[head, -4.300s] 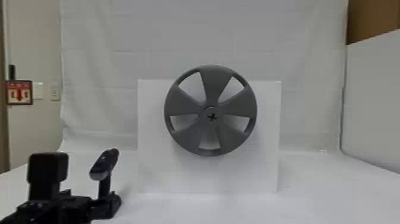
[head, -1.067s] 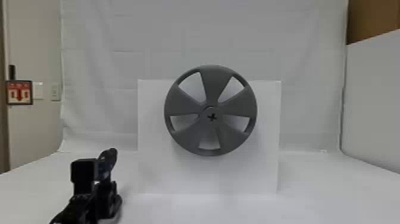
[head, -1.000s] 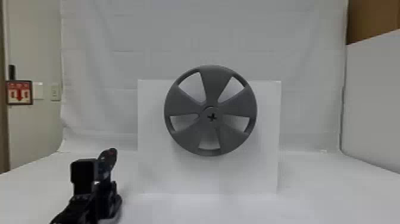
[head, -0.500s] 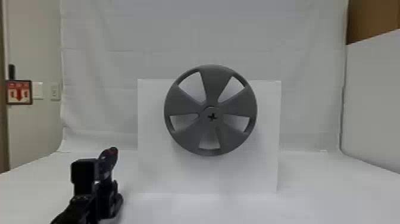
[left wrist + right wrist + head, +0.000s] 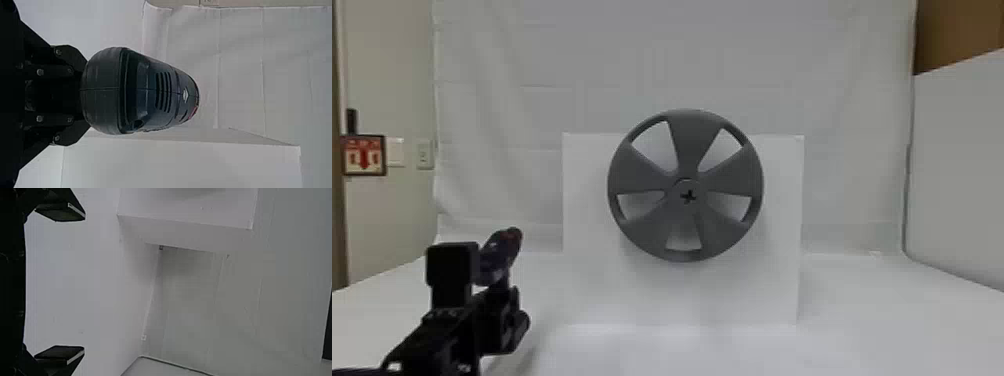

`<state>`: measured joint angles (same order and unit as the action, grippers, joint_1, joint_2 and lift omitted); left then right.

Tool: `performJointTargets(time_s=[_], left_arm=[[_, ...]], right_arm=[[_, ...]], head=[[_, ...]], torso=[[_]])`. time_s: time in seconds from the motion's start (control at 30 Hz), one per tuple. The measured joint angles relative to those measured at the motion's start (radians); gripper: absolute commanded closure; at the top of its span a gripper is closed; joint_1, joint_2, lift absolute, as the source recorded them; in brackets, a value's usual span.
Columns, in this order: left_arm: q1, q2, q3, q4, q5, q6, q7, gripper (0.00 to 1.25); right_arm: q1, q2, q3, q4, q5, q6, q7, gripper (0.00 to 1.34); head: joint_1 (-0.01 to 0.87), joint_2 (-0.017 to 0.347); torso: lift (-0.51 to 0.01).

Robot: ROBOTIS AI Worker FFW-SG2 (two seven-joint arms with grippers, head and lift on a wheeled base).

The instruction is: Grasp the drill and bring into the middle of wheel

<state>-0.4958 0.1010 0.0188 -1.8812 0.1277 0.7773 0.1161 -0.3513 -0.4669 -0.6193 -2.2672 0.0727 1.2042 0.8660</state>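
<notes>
A: How far along are we?

B: The grasp looks done. The left hand (image 5: 80, 95) is clamped on the drill (image 5: 156, 90), below its body, as far as I can tell.

A: And where's the drill?

B: Upright, low at the left of the head view, nearer the robot than the wheel (image 5: 689, 140) and well apart from it.

A: Lifted?

B: I can't tell whether its foot is off the worktop (image 5: 882, 325).

A: What about the right hand (image 5: 84, 282)?

B: Its fingers are wide apart, with nothing between them.

A: So what's left?

B: The whole carry, I'd say: up, across to the right, then forward to the cross-shaped hole (image 5: 688, 197) in the wheel's middle. Lining up the tip will probably be the fussy part.
</notes>
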Motion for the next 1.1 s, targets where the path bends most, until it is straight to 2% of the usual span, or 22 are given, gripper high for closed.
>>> performJointTargets(time_s=[0.47,0.83,1.0,1.1], left_arm=[[0.077,0.033,-0.046,-0.348,0.092,0.191,0.046,1.22],[0.132,0.043,-0.042,-0.487,0.123,0.232,-0.067,1.22],[0.138,0.043,-0.042,-0.508,0.106,0.235,-0.196,1.22],[0.132,0.044,-0.048,-0.51,0.089,0.24,-0.242,1.22]], right_arm=[[-0.003,-0.001,-0.024,0.0,0.007,0.0,0.016,0.11],[0.001,0.004,-0.049,-0.001,0.009,0.0,0.023,0.11],[0.009,0.005,-0.066,-0.003,0.009,0.0,0.027,0.11],[0.01,0.005,-0.073,-0.003,0.01,0.0,0.028,0.11]], head=[[0.054,0.031],[0.054,0.031],[0.054,0.031],[0.054,0.031]], torso=[[-0.403],[-0.403],[-0.403],[-0.403]])
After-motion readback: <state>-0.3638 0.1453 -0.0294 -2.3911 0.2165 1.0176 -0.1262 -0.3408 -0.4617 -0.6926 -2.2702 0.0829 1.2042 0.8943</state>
